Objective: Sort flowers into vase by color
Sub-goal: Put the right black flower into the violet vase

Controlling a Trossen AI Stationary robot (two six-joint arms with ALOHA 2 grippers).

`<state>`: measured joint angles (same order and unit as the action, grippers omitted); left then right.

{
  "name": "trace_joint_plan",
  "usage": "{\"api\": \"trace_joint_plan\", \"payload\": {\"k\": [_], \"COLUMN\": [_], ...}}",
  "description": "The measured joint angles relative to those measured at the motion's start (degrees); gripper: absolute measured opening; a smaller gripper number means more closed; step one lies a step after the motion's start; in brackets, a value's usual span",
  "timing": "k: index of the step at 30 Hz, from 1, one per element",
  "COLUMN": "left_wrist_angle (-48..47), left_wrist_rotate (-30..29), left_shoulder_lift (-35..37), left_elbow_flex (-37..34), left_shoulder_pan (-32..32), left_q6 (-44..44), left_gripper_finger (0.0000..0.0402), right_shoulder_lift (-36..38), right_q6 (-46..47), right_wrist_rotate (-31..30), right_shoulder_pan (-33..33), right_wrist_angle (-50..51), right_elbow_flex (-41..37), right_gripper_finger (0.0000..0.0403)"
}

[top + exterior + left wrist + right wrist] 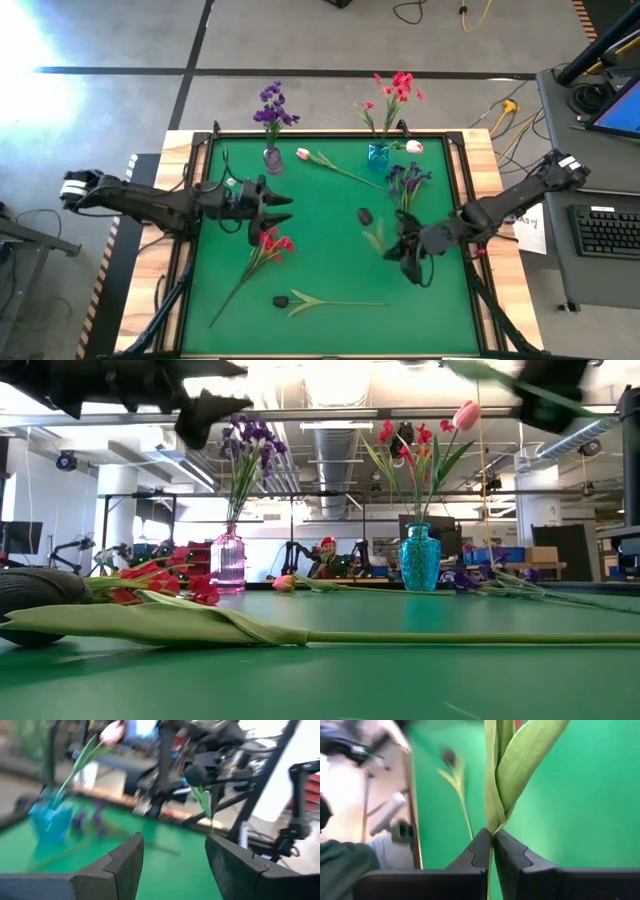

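Dark tulip up off the table, pinched in the right end effector (492,851).

Clamped tight on the dark tulip (366,216) by its stem, long axis running up-left from the fingers toward the bloom. Blue vase (378,155) beyond, at the far edge, nearer this arm. Left end effector (283,208) half-wide, empty, above the red spray (272,243).

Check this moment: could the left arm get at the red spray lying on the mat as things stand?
Probably yes. The left gripper hovers open and empty well above the red spray, with nothing lying between them. The right gripper, shut on a tulip stem, is well off to the side.
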<state>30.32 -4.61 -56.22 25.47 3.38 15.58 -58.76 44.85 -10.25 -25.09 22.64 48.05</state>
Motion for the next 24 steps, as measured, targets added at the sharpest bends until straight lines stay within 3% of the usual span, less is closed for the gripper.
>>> {"api": "trace_joint_plan", "payload": {"k": [4, 11, 21, 24], "left_wrist_angle": [9.3, 15.4, 15.8, 16.0], "left_wrist_rotate": [0.0, -0.4, 1.4, 4.6], "left_shoulder_lift": [-5.3, -15.1, -24.8, -26.0], "left_elbow_flex": [0.0, 3.6, 12.1, 12.9], "left_shoulder_pan": [1.2, 1.2, 1.3, 1.4], "left_q6": [-4.0, -6.3, -10.0, -11.1], "left_gripper_finger": [0.0201, 0.0204, 0.0248, 0.0254], "right_shoulder_lift": [-4.6, -13.5, -23.2, -24.4], "right_q6": [-19.6, -43.1, -48.2, -48.3], "right_wrist_rotate": [-0.4, -0.5, -0.3, -0.3], "right_shoulder_pan": [4.4, 11.2, 15.1, 15.6], "right_wrist_angle": [-15.9, -24.1, -27.7, -27.6], "right_elbow_flex": [0.5, 5.8, 11.8, 12.3], "right_gripper_finger": [0.0013, 0.0013, 0.0013, 0.0013]}}
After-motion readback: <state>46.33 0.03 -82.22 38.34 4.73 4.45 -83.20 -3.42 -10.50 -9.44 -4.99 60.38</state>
